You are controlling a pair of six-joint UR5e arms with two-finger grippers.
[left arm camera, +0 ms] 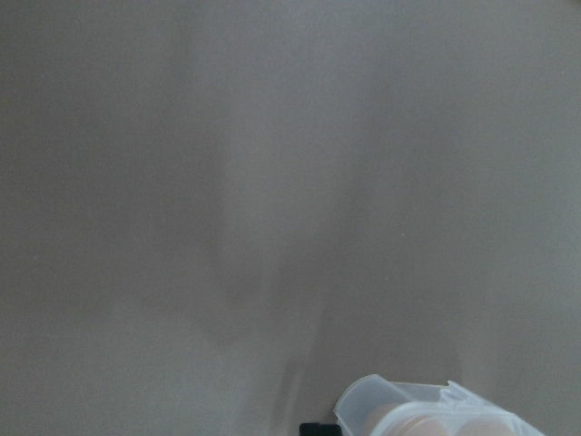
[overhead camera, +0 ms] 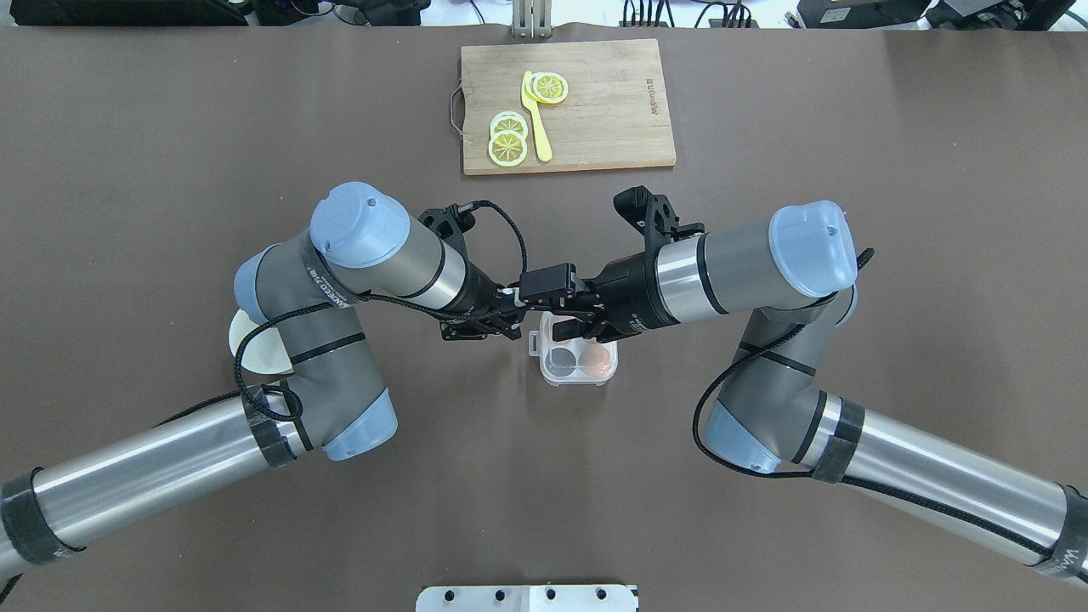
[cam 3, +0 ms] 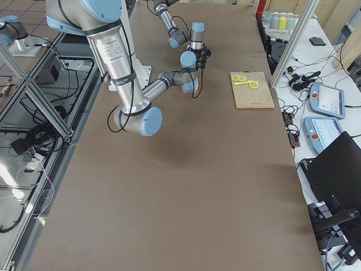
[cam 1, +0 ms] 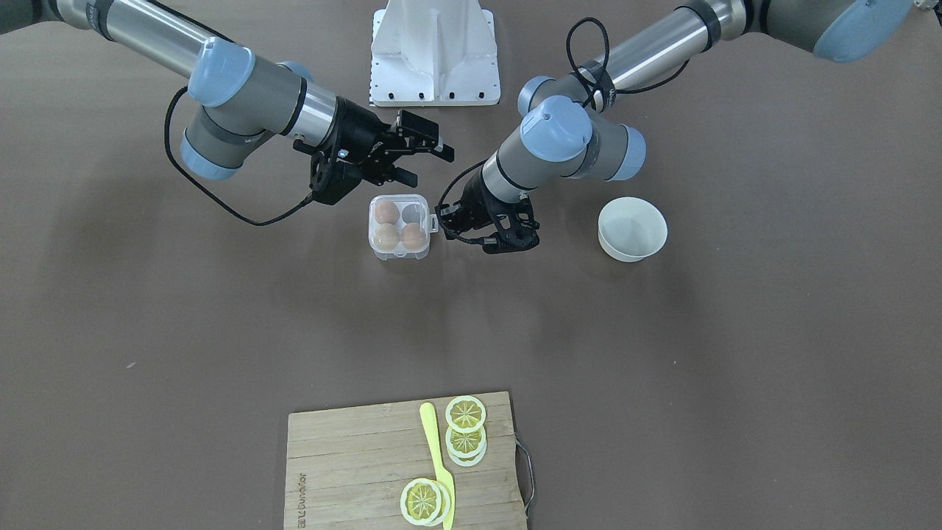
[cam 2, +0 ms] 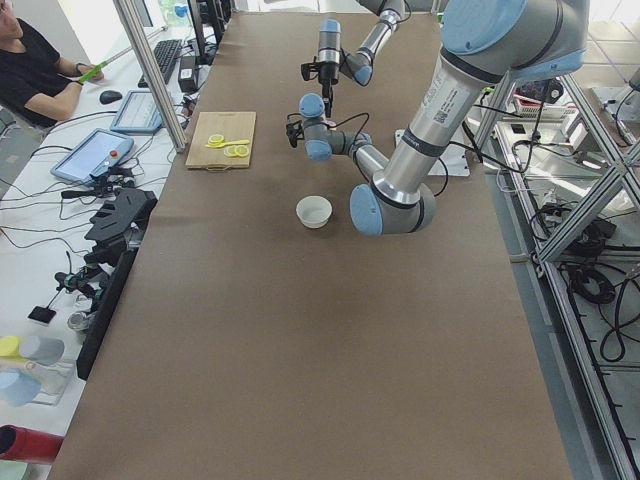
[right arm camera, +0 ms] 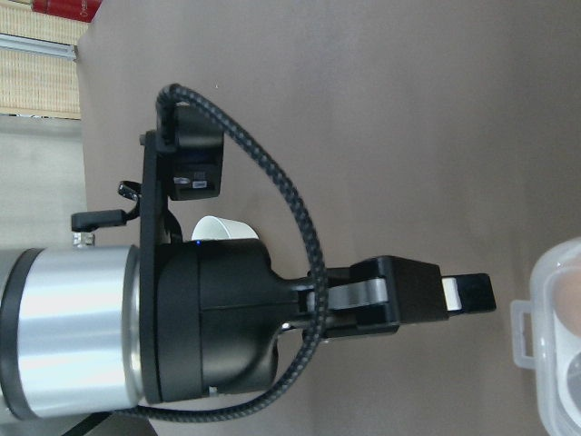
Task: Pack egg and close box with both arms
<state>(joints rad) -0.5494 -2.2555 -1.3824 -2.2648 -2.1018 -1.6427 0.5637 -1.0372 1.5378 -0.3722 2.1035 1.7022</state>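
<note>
Box holding three eggs sat mid-worktop, toward robot's edge; right pincer hovered spread above, presumably to press lid; left pincer beside latch tab, grip state: shut.

The eggs are tan-brown, the box clear, the bowl white. Yellow lemon slices — spoked segment lines on each — top a pale, planked wooden board.

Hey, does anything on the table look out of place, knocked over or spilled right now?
Nothing looks spilled or damaged. The small clear plastic egg box sits upright, holding three tan-brown eggs; its fourth cup is empty. The round white bowl stands upright too.
</note>
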